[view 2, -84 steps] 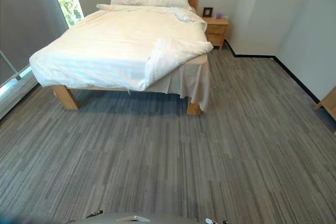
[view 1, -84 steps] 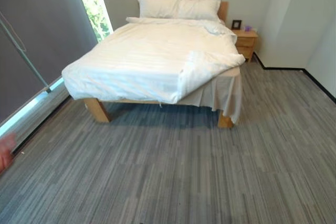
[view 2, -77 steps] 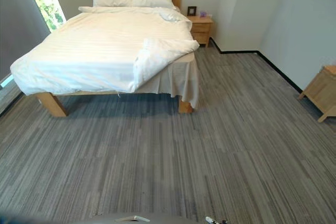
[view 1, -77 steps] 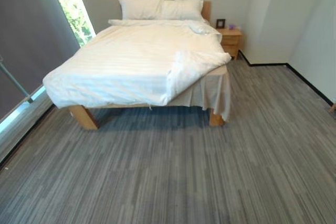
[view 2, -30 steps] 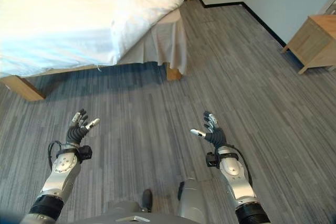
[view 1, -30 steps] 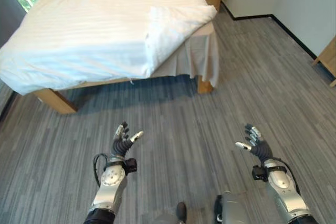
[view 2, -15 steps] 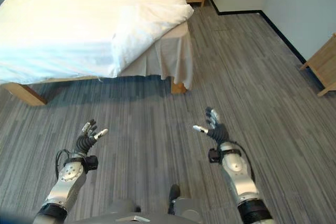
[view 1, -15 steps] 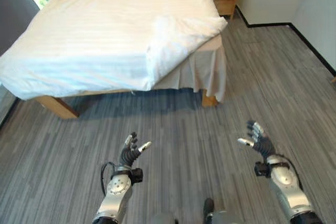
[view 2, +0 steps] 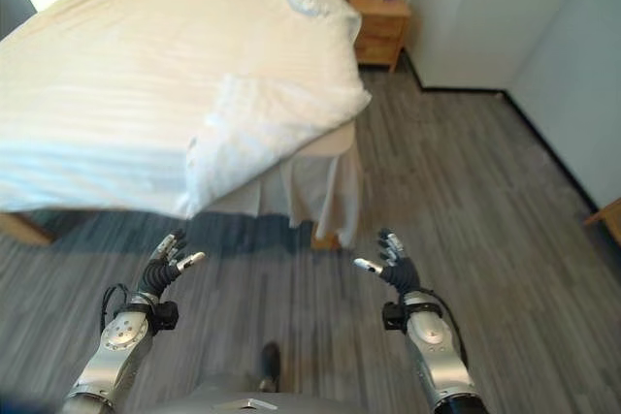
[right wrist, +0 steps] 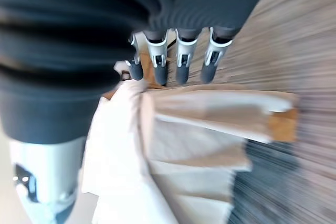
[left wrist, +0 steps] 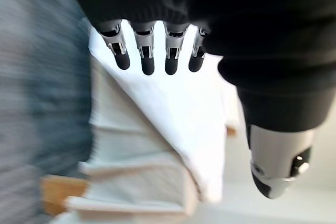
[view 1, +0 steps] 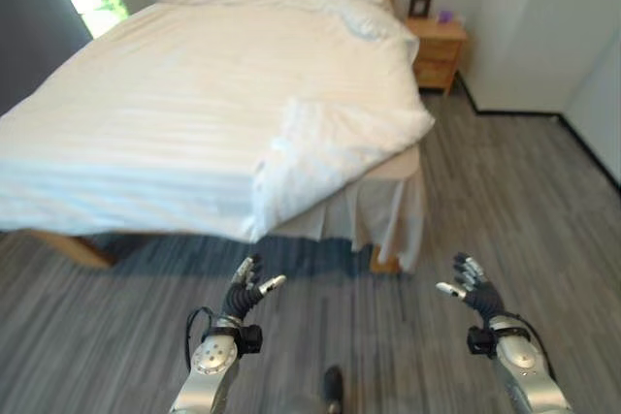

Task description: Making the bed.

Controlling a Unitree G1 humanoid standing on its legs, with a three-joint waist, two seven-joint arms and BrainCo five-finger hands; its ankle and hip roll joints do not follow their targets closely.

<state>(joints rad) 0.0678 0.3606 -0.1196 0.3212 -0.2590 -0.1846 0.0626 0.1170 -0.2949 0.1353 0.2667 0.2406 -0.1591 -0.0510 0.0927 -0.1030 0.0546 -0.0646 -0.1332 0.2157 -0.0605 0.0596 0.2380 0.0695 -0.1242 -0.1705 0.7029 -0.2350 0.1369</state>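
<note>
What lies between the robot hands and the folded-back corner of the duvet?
Nothing visible. Bare carpet separates the left robot hand and right robot hand, both open, from the bed's foot, where the duvet corner is folded back above the bed skirt.

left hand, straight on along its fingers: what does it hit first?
Probably the folded-back duvet corner overhanging the bed's foot end. The left hand, fingers open, points up toward it over bare floor; depth is unclear, so the bed skirt beside it is possible.
</note>
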